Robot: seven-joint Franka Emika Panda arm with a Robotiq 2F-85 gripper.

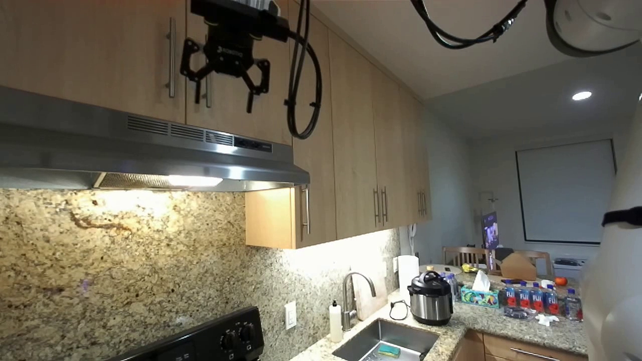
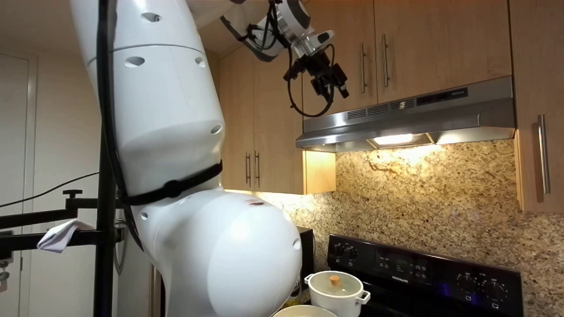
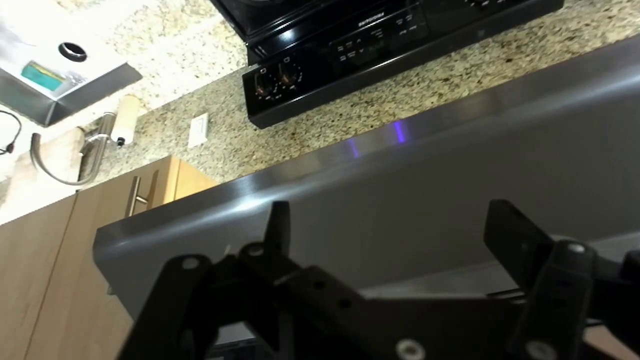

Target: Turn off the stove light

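The stove light (image 1: 194,180) glows under the steel range hood (image 1: 150,156); the lit light (image 2: 393,139) and hood (image 2: 383,122) also show in an exterior view. A dark control panel (image 1: 253,145) sits at one end of the hood's vent slots, and it also shows in an exterior view (image 2: 442,96). My gripper (image 1: 223,98) is open and empty, fingers pointing down, above the hood in front of the upper cabinets. In the wrist view the open fingers (image 3: 390,204) frame the hood's top face (image 3: 425,175). The panel is mostly hidden there behind the gripper.
Upper cabinets with bar handles (image 1: 172,57) stand behind the gripper. A loop of black cable (image 1: 317,90) hangs beside it. Below are the black stove panel (image 2: 398,266), a white lidded pot (image 2: 335,293) and a sink (image 1: 386,331) with a faucet (image 1: 347,301).
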